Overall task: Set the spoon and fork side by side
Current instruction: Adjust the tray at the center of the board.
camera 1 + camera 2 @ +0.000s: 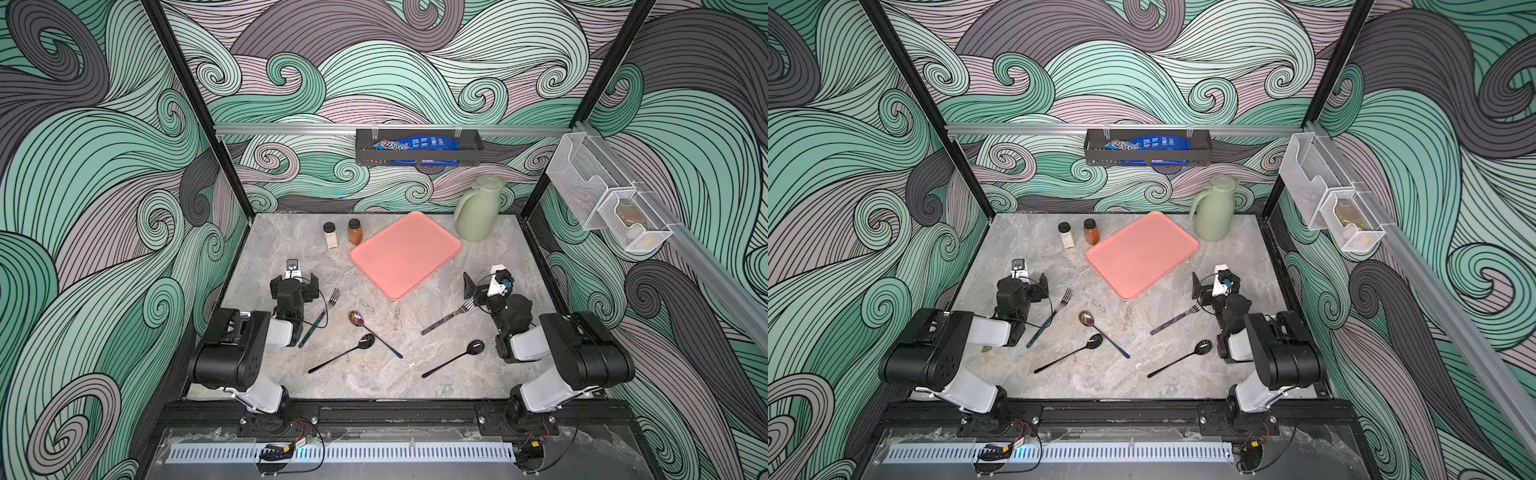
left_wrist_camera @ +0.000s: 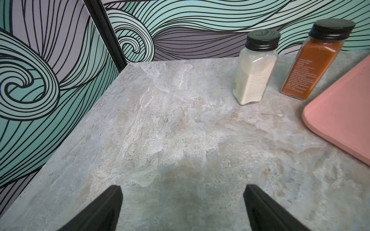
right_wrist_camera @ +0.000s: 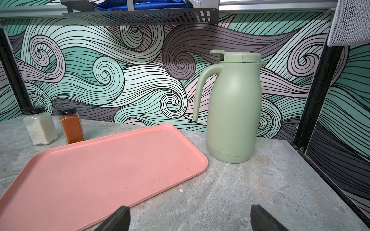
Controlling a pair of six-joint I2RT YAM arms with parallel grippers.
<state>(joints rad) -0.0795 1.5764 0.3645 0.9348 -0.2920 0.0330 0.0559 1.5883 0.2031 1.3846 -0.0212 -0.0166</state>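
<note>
While both pincers gape wide and empty, left gripper [image 2: 181,192] and right gripper [image 3: 190,216], I see the teal-handled fork [image 1: 318,320] lying flat at lower left of centre in both top views, with the iridescent spoon [image 1: 357,318] just to its right. I judge both light, stiff, thin and slippery on the tabletop [image 1: 457,386], so I'd pinch each across mid-handle.

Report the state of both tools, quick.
Left tool: open, holding nothing.
Right tool: open, holding nothing.

A pink tray [image 1: 405,253] lies between a green jug [image 1: 476,214] and an orange jar [image 1: 355,232], white jar [image 1: 330,236] alongside.
</note>
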